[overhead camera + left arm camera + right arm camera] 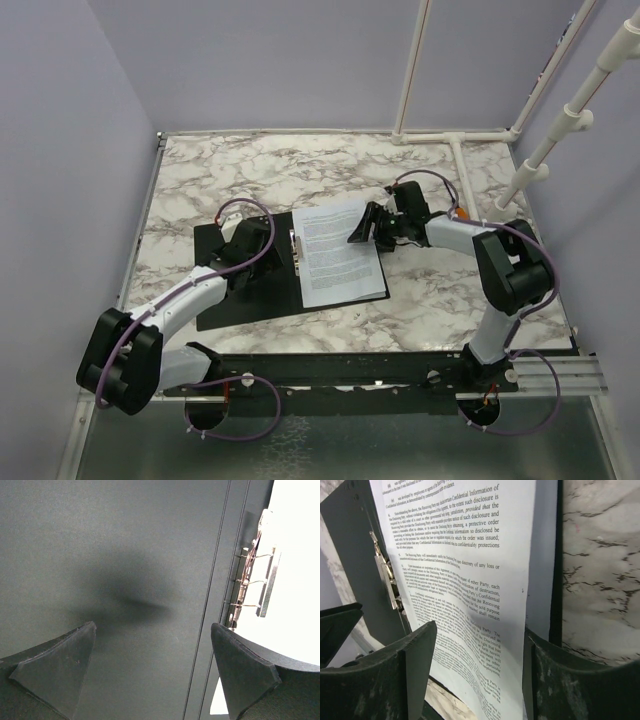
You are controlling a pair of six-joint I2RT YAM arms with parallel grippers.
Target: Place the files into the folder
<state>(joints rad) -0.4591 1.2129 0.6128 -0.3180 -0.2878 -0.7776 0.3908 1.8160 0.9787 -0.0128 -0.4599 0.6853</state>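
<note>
The folder (240,305) lies open on the marble table, black inner faces up. The files (335,255), white printed sheets, lie on its right half beside the metal clip (296,248). My left gripper (258,243) is open and empty just above the bare left half (125,555); its view shows the clip (250,580) and the paper (295,580) at the right. My right gripper (365,228) is open at the sheets' far right corner. In its view (480,630) the fingers straddle the curled paper (470,555), without closing on it; folder (355,545) and clip (385,575) lie behind.
White plastic pipes (545,150) stand at the back right corner. Purple walls close off the left and back. A black rail (350,370) with the arm bases runs along the near edge. Bare marble (600,580) lies right of the folder.
</note>
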